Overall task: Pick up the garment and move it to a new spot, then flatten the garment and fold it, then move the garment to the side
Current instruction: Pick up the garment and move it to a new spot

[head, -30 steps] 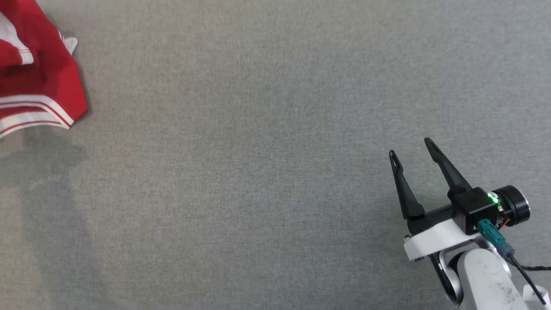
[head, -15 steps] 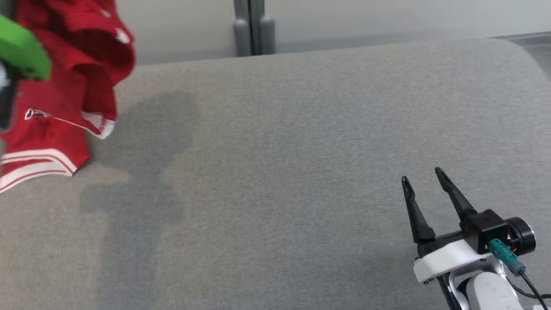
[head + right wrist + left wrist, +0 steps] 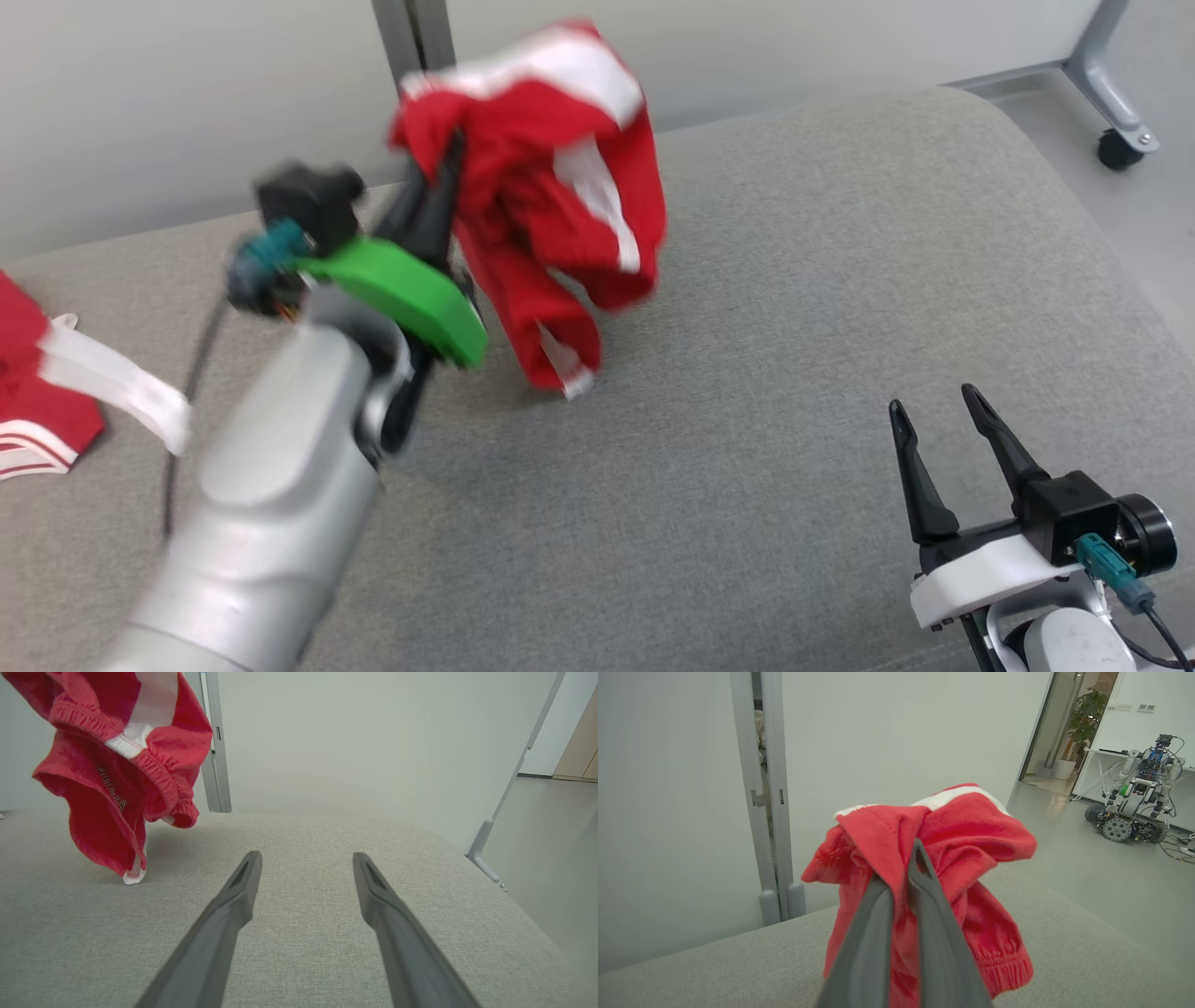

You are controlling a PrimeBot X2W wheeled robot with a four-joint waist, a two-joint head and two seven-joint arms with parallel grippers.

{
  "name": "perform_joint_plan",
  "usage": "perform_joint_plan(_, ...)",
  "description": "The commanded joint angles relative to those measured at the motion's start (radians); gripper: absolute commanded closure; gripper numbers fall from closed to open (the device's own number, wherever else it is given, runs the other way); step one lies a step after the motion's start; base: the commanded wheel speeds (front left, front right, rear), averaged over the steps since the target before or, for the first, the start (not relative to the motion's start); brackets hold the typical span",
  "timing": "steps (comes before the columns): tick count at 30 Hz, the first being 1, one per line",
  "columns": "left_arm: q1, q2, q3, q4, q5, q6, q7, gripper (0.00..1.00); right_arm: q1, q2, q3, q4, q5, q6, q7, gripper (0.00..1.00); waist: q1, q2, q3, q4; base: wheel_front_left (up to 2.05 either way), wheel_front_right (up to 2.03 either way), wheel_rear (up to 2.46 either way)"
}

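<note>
Right, the red garment (image 3: 532, 215) hangs bunched, its lowest tip at or just above the grey desk (image 3: 794, 327). My left gripper (image 3: 899, 872) is pinching a fold near its top. The right gripper (image 3: 934, 399) sits spread, well apart. I'd lower slowly onto bare desk, hem first, so it drapes rather than heaps.

Red, white-striped garment (image 3: 532, 196) hangs bunched and crumpled, pinched by the left pincer (image 3: 900, 863).

red garment (image 3: 551, 224), white bands
</note>
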Motion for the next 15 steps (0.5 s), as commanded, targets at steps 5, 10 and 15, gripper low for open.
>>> perform_joint_plan(5, 0.149, -0.055, -0.021, 0.104, -0.009, -0.003, -0.036, 1.00, -0.013, -0.003, 0.002, 0.000, 0.007, -0.001, -0.002, 0.00, 0.0000, -0.0001, 0.033, -0.038, 0.00, 0.00, 0.00)
perform_joint_plan(10, 0.243, -0.055, -0.001, 0.188, 0.001, 0.000, -0.050, 1.00, -0.015, -0.003, -0.004, -0.004, 0.003, -0.001, -0.002, 0.00, 0.0000, -0.0001, 0.051, -0.040, 0.00, 0.00, 0.00)
perform_joint_plan(15, 0.326, -0.048, 0.065, 0.191, 0.020, -0.007, -0.051, 1.00, -0.018, -0.003, -0.010, -0.003, -0.003, -0.001, -0.002, 0.00, 0.0000, -0.0001, 0.067, -0.017, 0.00, 0.00, 0.00)
